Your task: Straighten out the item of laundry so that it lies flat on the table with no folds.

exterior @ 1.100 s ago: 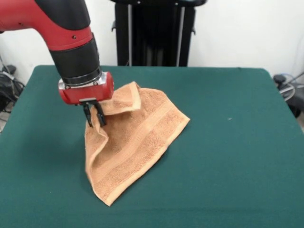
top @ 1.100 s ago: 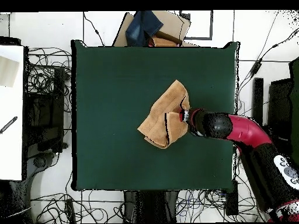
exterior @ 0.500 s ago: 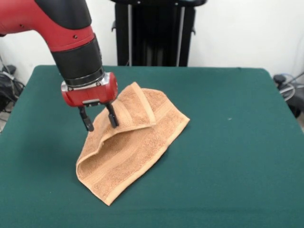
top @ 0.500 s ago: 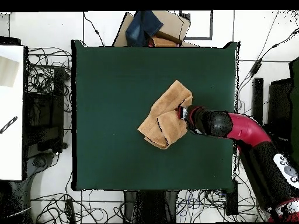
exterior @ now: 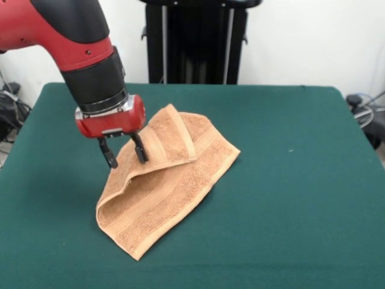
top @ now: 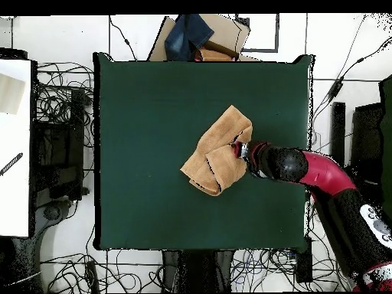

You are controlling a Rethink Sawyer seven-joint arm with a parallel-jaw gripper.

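Note:
The item of laundry [exterior: 165, 183] is an orange-tan terry towel lying folded over itself on the green table [exterior: 289, 198], with a doubled flap on its far side and a rounded fold at its left. In the overhead view the towel [top: 216, 153] sits right of the table's [top: 153, 115] centre. My gripper [exterior: 124, 154] hangs just above the towel's left far edge, open, with nothing between its fingers [exterior: 140, 150]. From above, the gripper [top: 240, 149] is at the towel's right edge.
A cardboard box with blue cloth [top: 200, 37] lies beyond the table's far edge in the overhead view. Cables [top: 65, 107] and a white desk [top: 14, 145] are off the table's left side. A black stand [exterior: 195, 42] rises behind the table.
One second ago the gripper was shut on the towel's raised edge. It opened and let the towel drop into a lower fold. Since then it has moved slightly sideways.

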